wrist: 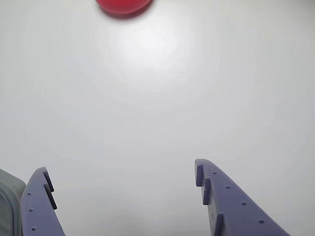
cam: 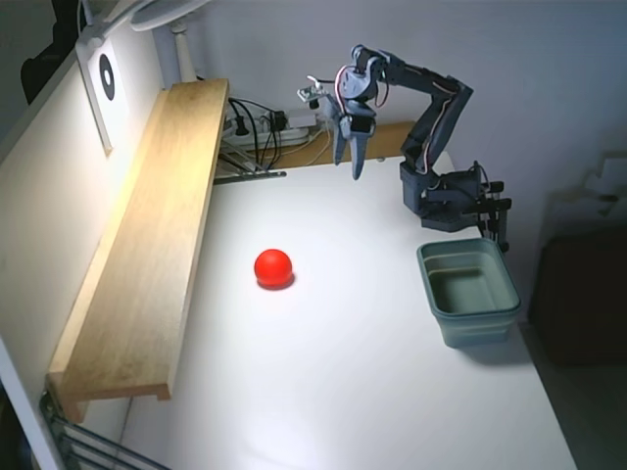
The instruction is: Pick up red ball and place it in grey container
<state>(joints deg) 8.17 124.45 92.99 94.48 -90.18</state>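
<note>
One red ball (cam: 273,266) sits alone on the white table (cam: 343,392), roughly mid-table in the fixed view, nothing touching it. Wrist view catches only its lower edge (wrist: 123,6) at the top of frame. Grey container (cam: 468,292) is well apart from it at the table's right side, upright, nothing visible inside; a corner of it shows at the wrist view's bottom-left (wrist: 7,206). Gripper (cam: 350,162) hangs above the far end of the table, fingers pointing down, clear of the ball. Jaws spread wide, nothing between them, bare table in the gap (wrist: 123,179). Wooden shelf (cam: 147,235) runs along the left edge; cables (cam: 265,132) bunch behind the arm.
</note>
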